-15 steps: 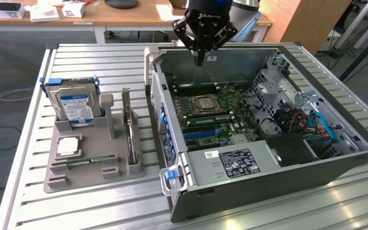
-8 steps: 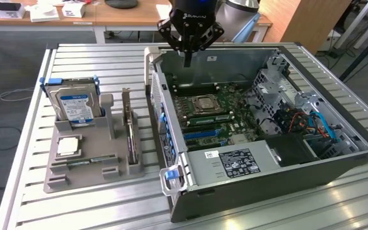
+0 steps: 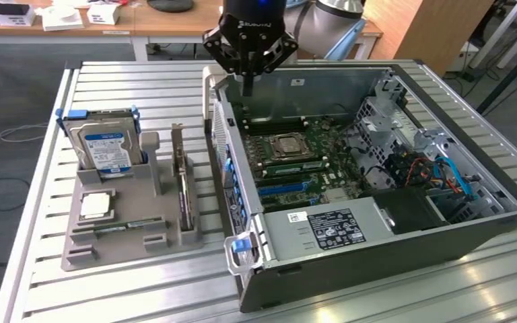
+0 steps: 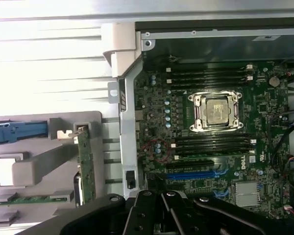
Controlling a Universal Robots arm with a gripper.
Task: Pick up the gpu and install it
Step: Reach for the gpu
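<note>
Gleaming slatted table [image 3: 106, 296] beneath gpu [image 3: 182, 188]; desk [image 3: 178, 23] behind

Table [image 3: 43, 222]: shiny ribbed metal. Tray [image 3: 115, 250]: matt grey plastic. Case [image 3: 330, 84]: bare metal int., matt black ext. Gpu [image 3: 184, 195]: matt board.

Slatted metal table [image 3: 106, 296] bears grey rack [image 3: 106, 254] and open computer case [image 3: 375, 269].

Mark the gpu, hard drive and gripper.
gpu [image 3: 183, 192]: exterior view, middle of the card's top edge.
hard drive [image 3: 106, 149]: exterior view, blue-white label face.
gripper [image 3: 248, 86]: exterior view, shut fingertips.
</note>
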